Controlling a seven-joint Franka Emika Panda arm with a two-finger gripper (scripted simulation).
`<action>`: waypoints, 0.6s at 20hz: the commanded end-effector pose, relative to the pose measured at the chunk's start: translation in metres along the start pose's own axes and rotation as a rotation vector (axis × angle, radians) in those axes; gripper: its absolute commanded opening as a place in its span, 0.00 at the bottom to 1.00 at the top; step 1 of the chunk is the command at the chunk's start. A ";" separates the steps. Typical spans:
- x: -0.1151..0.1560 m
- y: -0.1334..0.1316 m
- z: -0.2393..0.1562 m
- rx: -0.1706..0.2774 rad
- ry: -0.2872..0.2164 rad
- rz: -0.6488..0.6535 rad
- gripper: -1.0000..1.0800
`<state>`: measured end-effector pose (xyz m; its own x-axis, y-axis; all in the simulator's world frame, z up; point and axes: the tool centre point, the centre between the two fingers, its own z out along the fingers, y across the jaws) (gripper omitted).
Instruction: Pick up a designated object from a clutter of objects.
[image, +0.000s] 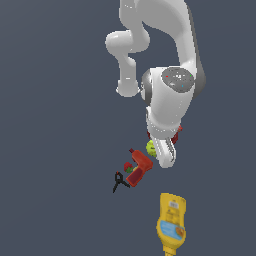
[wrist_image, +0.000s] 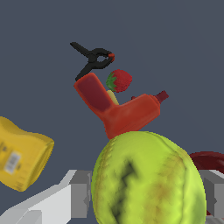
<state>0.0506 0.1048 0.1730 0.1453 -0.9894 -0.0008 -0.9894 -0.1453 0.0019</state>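
Note:
The designated object, a yellow-green ball (wrist_image: 146, 183), fills the near part of the wrist view and sits between my two grey fingers (wrist_image: 79, 193), which touch its sides. My gripper (wrist_image: 148, 197) is shut on it. In the exterior view the ball (image: 150, 147) peeks out beside the white hand, with the gripper (image: 161, 152) pointing down over the clutter. Whether the ball rests on the ground or hangs above it I cannot tell.
A red power drill (wrist_image: 118, 109) (image: 140, 167) lies just beyond the ball. A strawberry (wrist_image: 119, 81) and a black spring clamp lie past it. A yellow bottle (wrist_image: 22, 159) (image: 171, 222) lies apart. A dark red bowl (wrist_image: 211, 159) edges in beside one finger.

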 end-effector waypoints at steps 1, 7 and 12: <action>0.011 0.010 -0.024 0.002 -0.001 0.000 0.00; 0.039 0.034 -0.085 0.002 -0.002 0.000 0.00; 0.062 0.054 -0.136 0.002 -0.002 0.000 0.00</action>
<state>0.0117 0.0436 0.2933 0.1448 -0.9895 -0.0021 -0.9895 -0.1448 0.0009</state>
